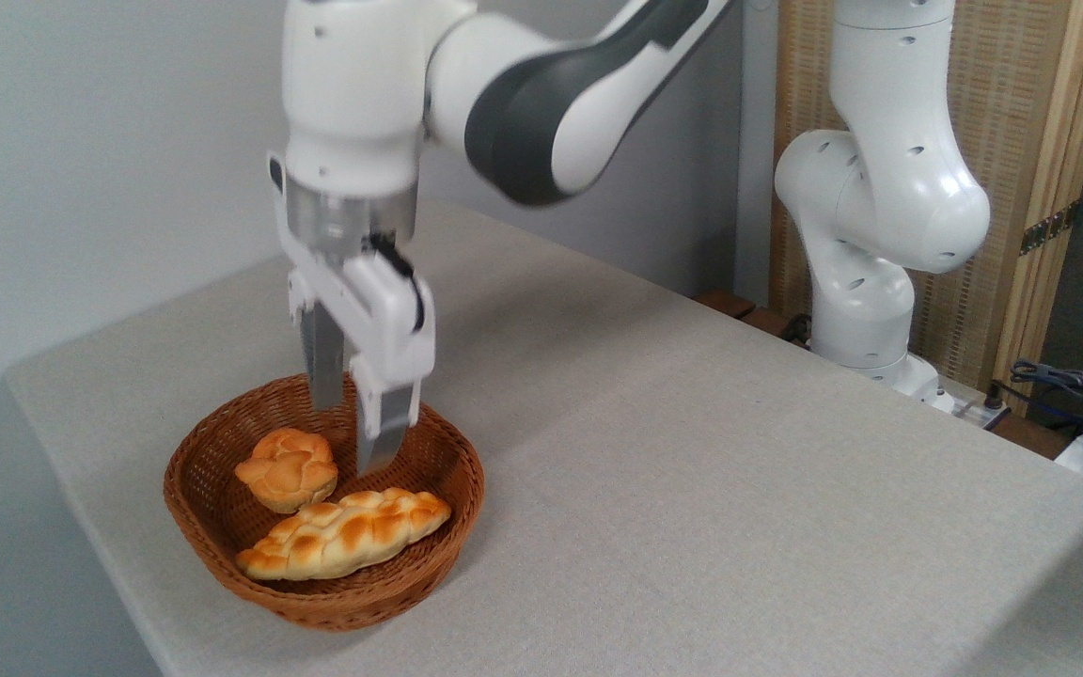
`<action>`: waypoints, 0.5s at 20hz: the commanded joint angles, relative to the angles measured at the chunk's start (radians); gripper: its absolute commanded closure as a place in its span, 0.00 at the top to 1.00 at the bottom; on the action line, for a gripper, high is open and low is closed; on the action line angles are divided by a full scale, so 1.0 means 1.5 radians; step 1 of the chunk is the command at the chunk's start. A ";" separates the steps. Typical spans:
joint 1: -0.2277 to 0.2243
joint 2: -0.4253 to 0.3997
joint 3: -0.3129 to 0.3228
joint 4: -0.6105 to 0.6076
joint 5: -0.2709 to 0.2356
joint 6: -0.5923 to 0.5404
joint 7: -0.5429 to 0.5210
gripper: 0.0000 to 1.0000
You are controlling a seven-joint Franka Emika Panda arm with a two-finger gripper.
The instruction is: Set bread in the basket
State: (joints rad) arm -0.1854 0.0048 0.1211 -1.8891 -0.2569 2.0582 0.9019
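The long braided bread (346, 532) lies inside the brown wicker basket (222, 555), along its front, with both pointed ends near the rim. My gripper (352, 437) hangs just above the basket's back half, open, with nothing between its fingers. It is clear of the loaf, a little above and behind it.
A small round knotted bun (288, 469) sits in the basket behind the loaf, just left of my fingers. The basket stands near the table's front left corner. The arm's white base (866, 310) rises at the back right, with cables (1077, 390) at the far right edge.
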 commanded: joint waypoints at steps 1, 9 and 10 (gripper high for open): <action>0.029 -0.033 -0.004 0.052 0.003 -0.139 -0.027 1.00; 0.134 -0.059 -0.098 0.125 0.114 -0.313 -0.087 1.00; 0.134 -0.058 -0.099 0.125 0.129 -0.313 -0.091 1.00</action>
State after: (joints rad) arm 0.0074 -0.0853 -0.0091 -1.7143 -0.1135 1.6112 0.8128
